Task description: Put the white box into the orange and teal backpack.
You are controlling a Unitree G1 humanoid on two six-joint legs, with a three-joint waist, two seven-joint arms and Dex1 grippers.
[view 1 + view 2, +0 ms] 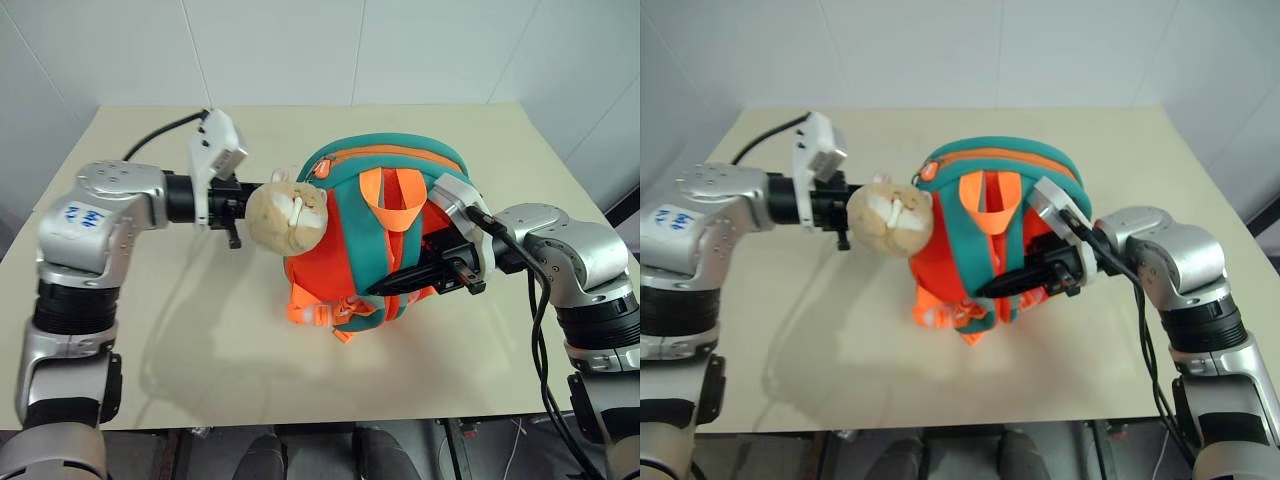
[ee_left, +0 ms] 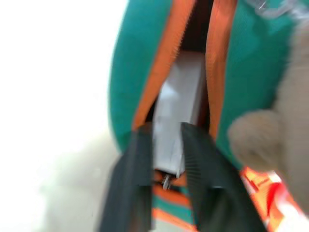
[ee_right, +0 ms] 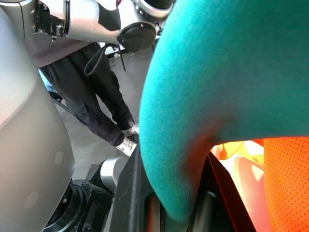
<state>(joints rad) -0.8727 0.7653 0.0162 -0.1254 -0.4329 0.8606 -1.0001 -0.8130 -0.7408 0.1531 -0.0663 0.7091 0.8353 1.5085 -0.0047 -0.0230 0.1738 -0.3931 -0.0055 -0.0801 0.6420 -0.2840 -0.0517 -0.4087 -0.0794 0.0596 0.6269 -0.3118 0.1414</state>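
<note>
The orange and teal backpack (image 1: 360, 230) stands upright at the middle of the table, its straps facing me and a tan plush hamster (image 1: 285, 215) hanging on its left side. In the left wrist view the white box (image 2: 179, 104) sits inside the backpack's unzipped orange-edged opening. My left gripper (image 1: 234, 235) hovers just left of the hamster, apart from the box, its fingers (image 2: 137, 179) drawn nearly together with nothing between them. My right gripper (image 1: 385, 287) lies across the backpack's strap side, shut on a fold of its teal fabric (image 3: 193, 121).
The beige table (image 1: 200, 350) has bare room in front and to the left of the backpack. White walls stand close behind it. A person's legs (image 3: 104, 96) in dark trousers stand on the floor on my side of the table.
</note>
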